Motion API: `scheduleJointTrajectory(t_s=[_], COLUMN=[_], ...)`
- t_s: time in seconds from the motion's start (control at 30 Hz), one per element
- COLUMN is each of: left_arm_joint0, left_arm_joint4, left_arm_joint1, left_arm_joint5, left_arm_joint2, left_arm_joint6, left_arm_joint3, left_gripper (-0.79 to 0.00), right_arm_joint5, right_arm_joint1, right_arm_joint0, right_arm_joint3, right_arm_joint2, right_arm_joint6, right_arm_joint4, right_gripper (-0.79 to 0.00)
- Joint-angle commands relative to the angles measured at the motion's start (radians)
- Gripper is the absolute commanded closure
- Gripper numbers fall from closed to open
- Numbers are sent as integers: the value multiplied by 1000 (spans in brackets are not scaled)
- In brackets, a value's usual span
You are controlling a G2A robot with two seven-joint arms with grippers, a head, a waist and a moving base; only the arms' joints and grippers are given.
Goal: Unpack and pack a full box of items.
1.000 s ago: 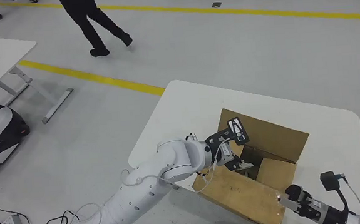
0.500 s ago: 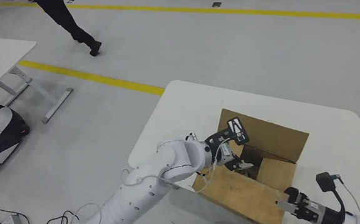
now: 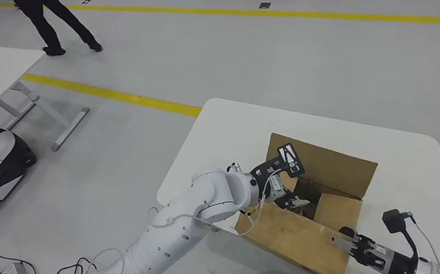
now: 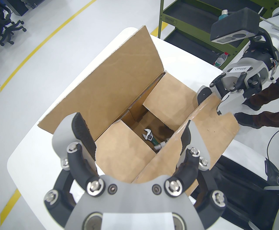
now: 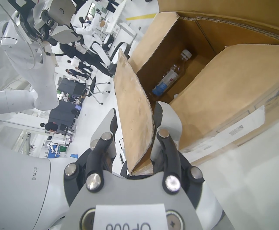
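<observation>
White table [image 3: 227,133] bears a cardboard box [image 3: 331,165]; grey floor [image 3: 276,64] has yellow lines [image 3: 273,12].

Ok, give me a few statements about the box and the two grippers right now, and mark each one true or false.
1. The cardboard box has its flaps open. True.
2. The right gripper is empty. False: it is shut on a flap of the box.
3. A wrench lies on the bottom of the box. True.
4. The left gripper holds the wrench. False: it is open above the box and holds nothing.
5. The bottle stands outside the box. False: it lies on its side inside the box.
</observation>
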Motion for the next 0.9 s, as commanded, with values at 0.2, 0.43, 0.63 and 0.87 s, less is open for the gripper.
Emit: scheduleJointTrajectory(t_s=[0.2, 0.43, 0.63, 0.87], left_arm_joint0=[0, 0, 0, 0], left_arm_joint4=[0, 0, 0, 0], left_arm_joint1=[0, 0, 0, 0], left_arm_joint5=[0, 0, 0, 0], left_arm_joint2=[0, 0, 0, 0], left_arm_joint6=[0, 0, 0, 0], left_arm_joint3=[0, 0, 0, 0], left_gripper=[-785, -785, -785, -785], right_arm_joint5=[9, 21, 7, -23], right_arm_joint1=[2, 3, 7, 4], right_arm_joint0=[-1, 3, 3, -37], right_arm_joint3=[-33, -71, -117, -167], right_arm_joint2=[11, 56, 69, 53], right_arm_joint6=[-124, -244, -288, -445], right_arm_joint4=[-28, -20, -135, -393], right_gripper=[0, 0, 0, 0])
